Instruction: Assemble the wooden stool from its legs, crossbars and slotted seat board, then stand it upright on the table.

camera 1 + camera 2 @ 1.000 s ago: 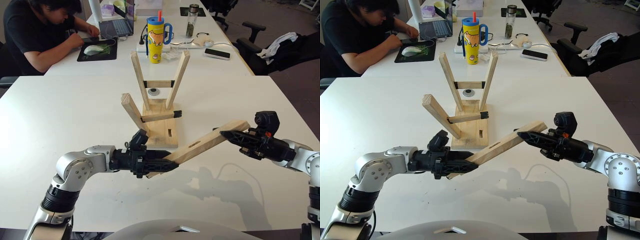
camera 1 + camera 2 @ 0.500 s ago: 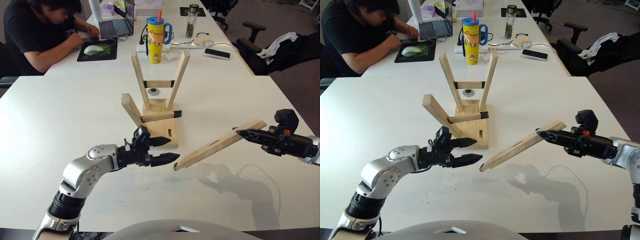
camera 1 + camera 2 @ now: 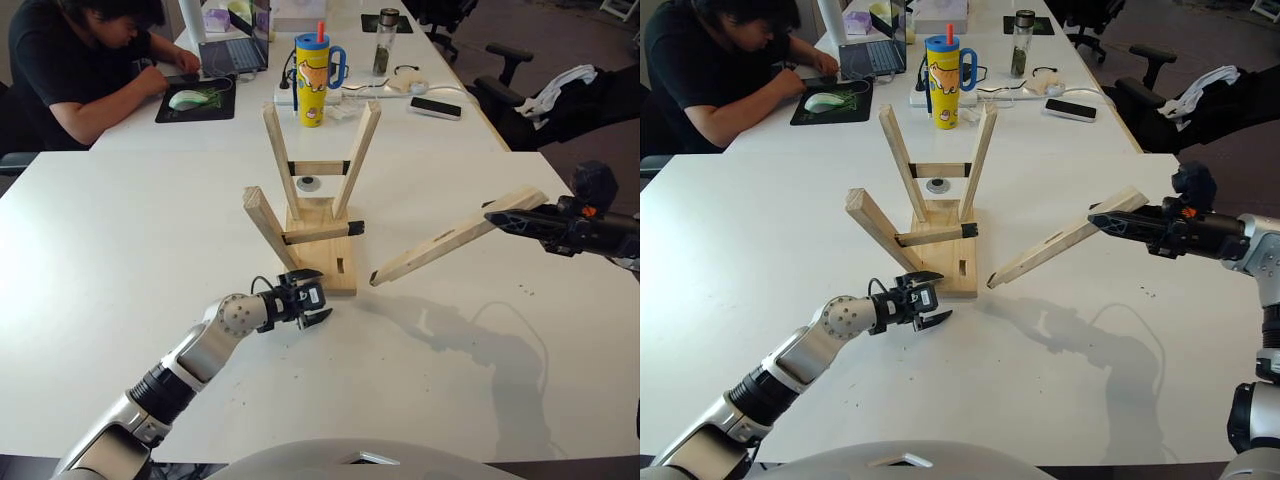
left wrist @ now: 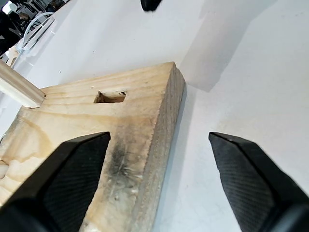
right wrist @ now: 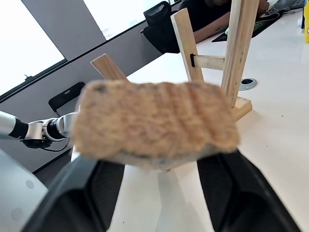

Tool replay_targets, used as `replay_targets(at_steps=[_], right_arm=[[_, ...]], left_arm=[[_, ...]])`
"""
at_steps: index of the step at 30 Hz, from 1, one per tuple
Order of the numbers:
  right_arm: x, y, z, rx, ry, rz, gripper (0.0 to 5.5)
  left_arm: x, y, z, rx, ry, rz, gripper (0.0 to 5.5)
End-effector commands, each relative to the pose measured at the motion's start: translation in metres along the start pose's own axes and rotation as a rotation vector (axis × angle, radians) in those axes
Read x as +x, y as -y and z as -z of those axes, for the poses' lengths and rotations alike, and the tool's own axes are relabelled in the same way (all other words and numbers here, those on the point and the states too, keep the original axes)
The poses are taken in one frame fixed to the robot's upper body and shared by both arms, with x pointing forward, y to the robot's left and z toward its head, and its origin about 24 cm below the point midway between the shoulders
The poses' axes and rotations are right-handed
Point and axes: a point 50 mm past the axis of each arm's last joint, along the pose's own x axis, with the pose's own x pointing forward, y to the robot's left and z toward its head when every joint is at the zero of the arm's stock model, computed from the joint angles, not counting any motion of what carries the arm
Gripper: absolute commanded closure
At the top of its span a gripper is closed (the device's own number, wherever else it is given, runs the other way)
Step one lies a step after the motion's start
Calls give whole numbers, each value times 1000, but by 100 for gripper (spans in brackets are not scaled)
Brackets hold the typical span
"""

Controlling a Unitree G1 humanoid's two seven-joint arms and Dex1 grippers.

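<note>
The slotted seat board (image 3: 322,263) lies flat on the white table with three legs (image 3: 279,160) and black-tipped crossbars (image 3: 320,168) standing up from it. My left gripper (image 3: 305,302) is open at the board's near corner; in the left wrist view its fingertips (image 4: 77,164) straddle the board's edge (image 4: 145,145) beside an empty slot (image 4: 110,97). My right gripper (image 3: 505,217) is shut on the upper end of a loose wooden leg (image 3: 452,238), held slanting in the air with its lower end near the board's right side. That leg's end grain (image 5: 157,123) fills the right wrist view.
A yellow cup (image 3: 311,78), bottle (image 3: 381,42), phone (image 3: 434,107), laptop (image 3: 232,52) and mouse pad (image 3: 194,103) sit on the far table, where a person works. A round grommet (image 3: 307,183) lies behind the stool. Bare tabletop spreads left, right and near.
My left gripper let go of the loose leg and moved forward to the board's near corner. My right gripper carried the leg forward and to the right.
</note>
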Motion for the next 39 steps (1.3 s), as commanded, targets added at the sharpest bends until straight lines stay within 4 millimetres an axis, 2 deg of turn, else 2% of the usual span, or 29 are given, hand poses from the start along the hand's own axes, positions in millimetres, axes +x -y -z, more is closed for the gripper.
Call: replay_targets(at_steps=[1,8,13,22,31,39], right_arm=[[12,2,-8,-54,-4,-39,341],[29,5,-22,-149,52,-75,341],[46,6,-19,-187,28,-129,341],[78,13,-17,-227,-13,-190,341],[91,20,-15,-304,-153,-157,341],[107,8,-40,-407,-231,-186,341]], left_arm=[[-8,3,27,7,-144,69,172],[-35,2,56,52,-264,224,172],[-45,1,69,56,-312,316,172],[-39,9,63,-1,-251,351,172],[-34,17,59,-24,-236,355,172],[-30,24,57,-47,-229,347,172]])
